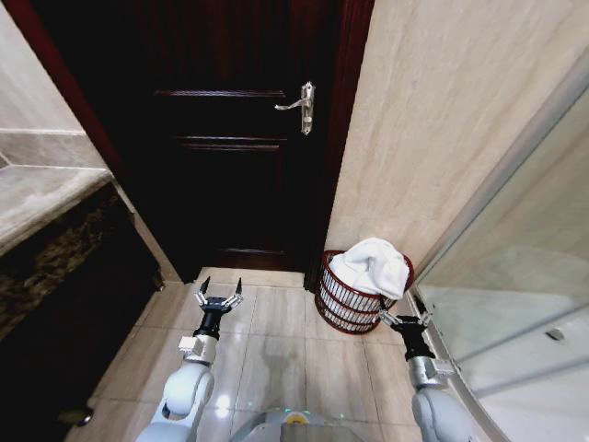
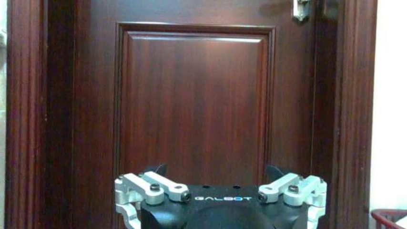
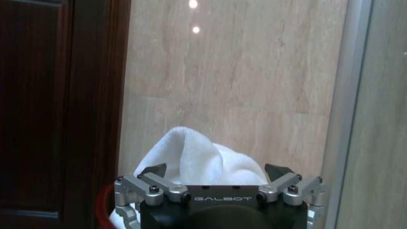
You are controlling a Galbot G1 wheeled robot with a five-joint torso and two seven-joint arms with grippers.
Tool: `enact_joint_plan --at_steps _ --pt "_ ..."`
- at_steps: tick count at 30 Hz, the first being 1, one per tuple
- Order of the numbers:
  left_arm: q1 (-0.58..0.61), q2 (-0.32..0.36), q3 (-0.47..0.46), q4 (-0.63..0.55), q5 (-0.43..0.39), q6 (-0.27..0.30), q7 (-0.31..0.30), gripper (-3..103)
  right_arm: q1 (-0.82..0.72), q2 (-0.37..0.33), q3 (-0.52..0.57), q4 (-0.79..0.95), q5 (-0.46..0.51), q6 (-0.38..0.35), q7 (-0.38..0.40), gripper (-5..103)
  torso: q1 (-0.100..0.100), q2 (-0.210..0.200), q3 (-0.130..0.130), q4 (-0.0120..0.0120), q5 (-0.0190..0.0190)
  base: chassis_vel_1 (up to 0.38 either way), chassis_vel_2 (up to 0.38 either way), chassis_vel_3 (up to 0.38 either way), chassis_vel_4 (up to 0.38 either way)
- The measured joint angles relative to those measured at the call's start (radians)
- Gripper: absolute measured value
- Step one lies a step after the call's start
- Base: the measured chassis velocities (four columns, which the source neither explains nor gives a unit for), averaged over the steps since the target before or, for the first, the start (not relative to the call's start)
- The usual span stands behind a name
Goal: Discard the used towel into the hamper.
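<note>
Against the beige wall (image 1: 442, 120), just right of the dark wooden door (image 1: 230, 138), stands the hamper (image 1: 342, 304), a round reddish-brown openwork basket resting on the tiled floor (image 1: 276, 359). The towel (image 1: 373, 265), white and bunched, lies heaped in the hamper and rises above its rim. Right gripper (image 1: 405, 321): held low just beside the hamper on the side nearest the robot, fingers spread, holding nothing; in the right wrist view the right gripper (image 3: 216, 170) faces the towel (image 3: 197, 155) with the hamper's red rim (image 3: 102, 205) just visible beside it. Left gripper (image 1: 219, 299): held above the floor well to the left of the hamper, in front of the door, fingers spread and empty; in the left wrist view the left gripper (image 2: 216, 171) faces the door panel (image 2: 194, 95). A silver lever handle (image 1: 302, 106) sits on the door edge nearest the hamper's wall. A glass shower enclosure (image 1: 515, 304) stands to the right of the hamper.
</note>
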Motion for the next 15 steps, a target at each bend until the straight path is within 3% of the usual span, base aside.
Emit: enact_joint_plan --at_steps 6,10,15 --pt "-0.002 0.019 -0.011 0.009 -0.040 -0.011 -0.004 100 0.045 -0.005 -0.003 0.004 -0.013 -0.056 0.009 100 0.000 0.001 0.000 0.0000 0.0001 -0.015 0.023 0.018 -0.012" --pt "-0.004 0.024 -0.037 0.007 -0.063 0.003 -0.022 100 0.183 -0.056 -0.004 -0.065 0.020 -0.207 0.005 100 0.000 0.002 0.001 0.0001 0.0002 0.000 0.000 0.000 0.000" --pt "0.005 0.010 -0.064 -0.010 -0.057 0.020 -0.024 100 0.306 -0.106 -0.025 -0.173 0.045 -0.282 0.004 100 0.000 0.002 0.001 0.0003 0.0005 0.000 0.000 0.000 0.000"
